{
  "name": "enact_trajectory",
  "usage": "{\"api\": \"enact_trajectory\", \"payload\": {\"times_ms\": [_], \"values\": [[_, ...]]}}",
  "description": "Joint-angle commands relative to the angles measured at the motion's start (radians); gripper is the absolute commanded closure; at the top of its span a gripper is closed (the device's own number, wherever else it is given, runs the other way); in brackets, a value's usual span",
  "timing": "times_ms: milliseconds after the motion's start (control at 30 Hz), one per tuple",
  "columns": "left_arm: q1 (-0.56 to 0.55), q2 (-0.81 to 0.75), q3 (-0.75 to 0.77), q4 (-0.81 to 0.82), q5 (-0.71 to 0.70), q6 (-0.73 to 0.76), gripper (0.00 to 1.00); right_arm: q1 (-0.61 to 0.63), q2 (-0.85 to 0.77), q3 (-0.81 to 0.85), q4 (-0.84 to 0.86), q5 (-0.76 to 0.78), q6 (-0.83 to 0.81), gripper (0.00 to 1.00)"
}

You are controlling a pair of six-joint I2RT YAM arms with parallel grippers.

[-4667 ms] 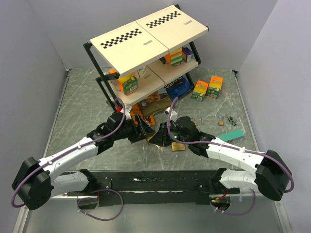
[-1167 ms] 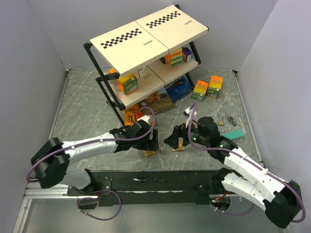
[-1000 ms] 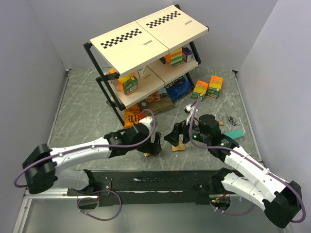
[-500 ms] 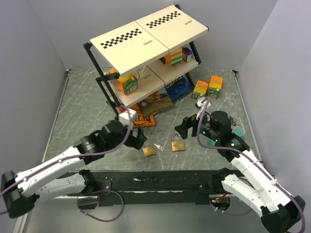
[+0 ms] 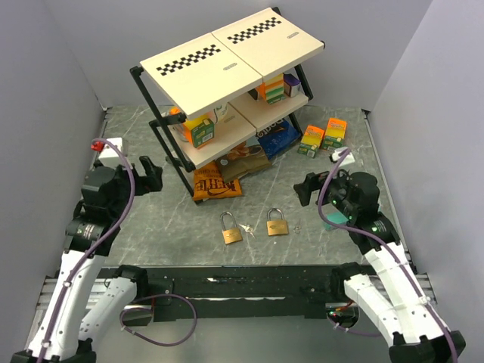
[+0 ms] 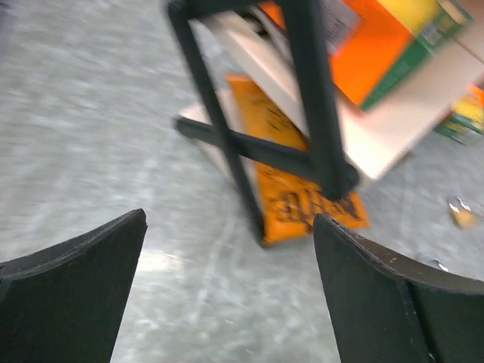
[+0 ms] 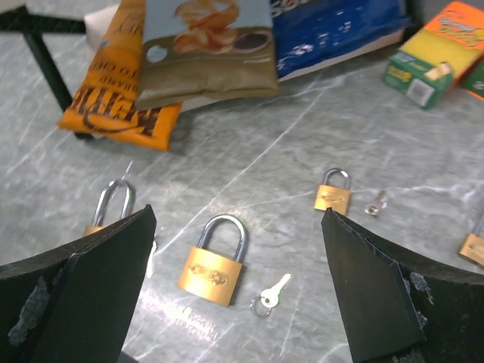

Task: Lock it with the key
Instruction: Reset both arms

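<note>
Marbled desk (image 5: 151,227): padlock (image 7: 215,261), key (image 7: 271,292) at its 4 o'clock. Right hand (image 7: 237,215) and left hand (image 6: 228,219) both gape wide, empty. I advise pinching the key's bow squarely, blade forward.

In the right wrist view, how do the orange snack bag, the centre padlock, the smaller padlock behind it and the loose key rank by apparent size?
1. orange snack bag
2. centre padlock
3. smaller padlock (farther from the camera, so its true size is unsure)
4. loose key
</note>
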Motion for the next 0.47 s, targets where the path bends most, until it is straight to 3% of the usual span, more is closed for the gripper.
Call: {"api": "enact_trajectory", "payload": {"times_ms": [0,33,133,433], "values": [[0.064,0.028,0.047,-0.087,-0.081,0.076,0.04,-0.082,-0.072,-0.017,0.005,-0.027,0.026,0.01],[0.064,0.039,0.056,-0.106,-0.167,0.078,0.04,-0.107,-0.083,-0.026,0.01,-0.042,0.031,0.01],[0.064,0.031,0.053,-0.135,-0.209,0.134,0.04,-0.142,-0.146,-0.067,0.002,-0.068,0.023,0.01],[0.072,-0.062,0.024,-0.112,-0.122,0.105,0.04,-0.176,-0.224,-0.04,-0.064,-0.081,-0.003,0.01]]}}
